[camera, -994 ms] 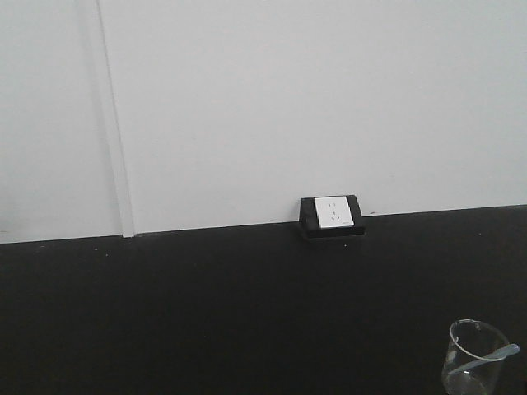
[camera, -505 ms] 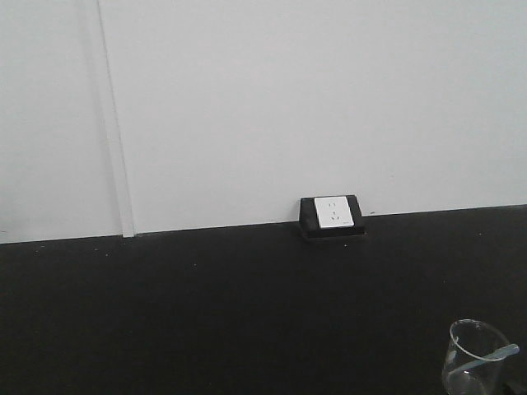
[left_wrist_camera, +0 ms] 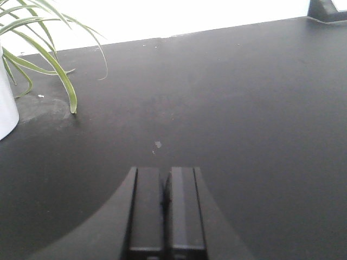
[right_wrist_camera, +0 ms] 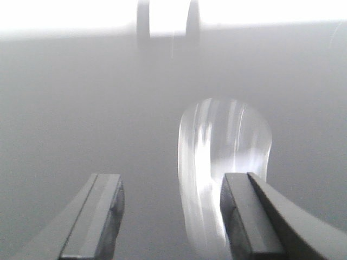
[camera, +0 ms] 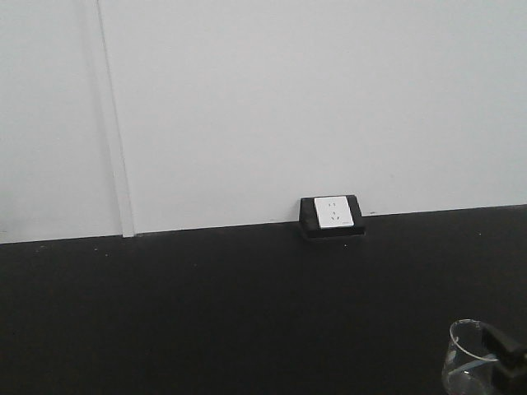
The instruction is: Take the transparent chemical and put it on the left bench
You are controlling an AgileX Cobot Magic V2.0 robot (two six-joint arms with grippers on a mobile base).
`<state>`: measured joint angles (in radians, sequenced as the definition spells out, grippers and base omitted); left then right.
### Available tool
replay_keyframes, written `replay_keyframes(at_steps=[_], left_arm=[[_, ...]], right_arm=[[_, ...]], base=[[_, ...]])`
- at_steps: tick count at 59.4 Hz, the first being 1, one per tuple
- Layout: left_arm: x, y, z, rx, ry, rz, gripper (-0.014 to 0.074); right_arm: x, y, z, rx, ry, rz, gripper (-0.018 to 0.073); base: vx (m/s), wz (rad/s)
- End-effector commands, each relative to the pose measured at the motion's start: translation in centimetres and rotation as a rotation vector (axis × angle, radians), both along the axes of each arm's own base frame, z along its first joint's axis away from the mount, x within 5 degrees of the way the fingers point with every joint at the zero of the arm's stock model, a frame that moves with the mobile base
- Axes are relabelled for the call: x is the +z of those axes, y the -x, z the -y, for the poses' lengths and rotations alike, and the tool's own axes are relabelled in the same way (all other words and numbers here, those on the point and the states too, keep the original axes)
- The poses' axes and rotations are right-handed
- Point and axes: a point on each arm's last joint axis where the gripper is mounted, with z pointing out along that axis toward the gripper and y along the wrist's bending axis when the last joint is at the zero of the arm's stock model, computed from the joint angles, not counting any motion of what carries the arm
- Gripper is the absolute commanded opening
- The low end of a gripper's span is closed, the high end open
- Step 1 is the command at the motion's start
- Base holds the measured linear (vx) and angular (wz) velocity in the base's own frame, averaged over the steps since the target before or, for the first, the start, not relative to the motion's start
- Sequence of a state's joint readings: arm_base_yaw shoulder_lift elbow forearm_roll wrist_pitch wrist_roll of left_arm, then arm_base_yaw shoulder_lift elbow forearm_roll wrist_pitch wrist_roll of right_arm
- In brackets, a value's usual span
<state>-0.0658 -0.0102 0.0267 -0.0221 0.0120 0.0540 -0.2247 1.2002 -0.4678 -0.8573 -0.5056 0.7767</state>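
Observation:
The clear glass beaker [camera: 466,366] stands at the front right of the black worktop [camera: 206,313]. My right gripper [camera: 504,350] shows as a dark block over the beaker's right rim and covers the place where the translucent pipette leaned, so the pipette's upper end is hidden. In the right wrist view the gripper [right_wrist_camera: 171,187] is open, and the smeared beaker [right_wrist_camera: 225,162] sits between the jaws, close to the right finger [right_wrist_camera: 241,216]. No pipette can be told apart there. My left gripper [left_wrist_camera: 164,179] is shut and empty, low over the worktop. The left bench is out of view.
A white socket box [camera: 332,215] in a black housing stands at the back against the white wall, and its edge shows in the left wrist view [left_wrist_camera: 328,8]. A potted plant in a white pot [left_wrist_camera: 6,108] with long green leaves [left_wrist_camera: 51,59] stands at the left.
My right gripper has come into the front view at the beaker's right rim and now covers the pipette's end, which showed before. The beaker and socket box have not moved.

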Motion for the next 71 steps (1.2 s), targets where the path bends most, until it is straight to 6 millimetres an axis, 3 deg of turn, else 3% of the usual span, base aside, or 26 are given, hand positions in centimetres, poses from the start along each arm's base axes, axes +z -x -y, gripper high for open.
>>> replay_keyframes(at_steps=[1, 12, 30, 58, 71], left_arm=[[0.3, 0.1, 0.0, -0.001, 0.014, 0.081, -0.0003], [0.3, 0.1, 0.0, -0.001, 0.014, 0.081, -0.0003], [0.3, 0.1, 0.0, -0.001, 0.014, 0.081, -0.0003], [0.3, 0.1, 0.0, -0.001, 0.014, 0.081, -0.0003], [0.3, 0.1, 0.0, -0.001, 0.014, 0.081, -0.0003]], right_arm=[[3.1, -0.4, 0.9, -0.064, -0.044, 0.227, 0.0451], [1.8, -1.0, 2.6, -0.232, -0.038, 0.158, 0.0451], [-1.2, -2.7, 2.8, -0.203, 0.001, 0.076, 0.0451], [-4.5, -5.1, 2.5, -0.107, -0.020, 0.168, 0.0449], [-5.4, -5.4, 2.5, -0.104, -0.023, 0.150, 0.0371]], base=[[0.00, 0.00], [0.00, 0.00], [0.00, 0.00], [0.00, 0.00], [0.00, 0.00]])
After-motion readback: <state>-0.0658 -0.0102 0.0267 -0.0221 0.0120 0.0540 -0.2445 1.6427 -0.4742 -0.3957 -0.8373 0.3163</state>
